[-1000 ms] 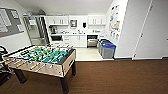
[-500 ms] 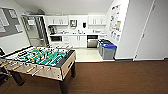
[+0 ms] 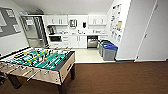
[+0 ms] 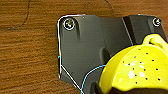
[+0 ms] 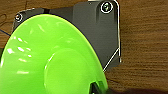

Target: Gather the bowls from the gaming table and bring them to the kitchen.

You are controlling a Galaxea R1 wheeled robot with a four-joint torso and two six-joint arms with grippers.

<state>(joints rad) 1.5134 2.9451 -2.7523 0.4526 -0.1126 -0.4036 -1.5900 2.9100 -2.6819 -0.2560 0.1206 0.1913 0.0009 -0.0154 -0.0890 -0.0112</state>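
A foosball table [image 3: 37, 65] stands on the near left, its rod handles jutting out toward the open floor. To its right the brown wood-look floor [image 3: 117, 77] lies bare and wide, leading to the pale floor of the kitchen [image 3: 77, 32] ahead. Two grey bins with blue and green lids [image 3: 107, 50] stand against the right-hand wall at the kitchen mouth, narrowing the way in on that side. Between the bins and the foosball table's far end the passage is open up to the white counter [image 3: 80, 35].
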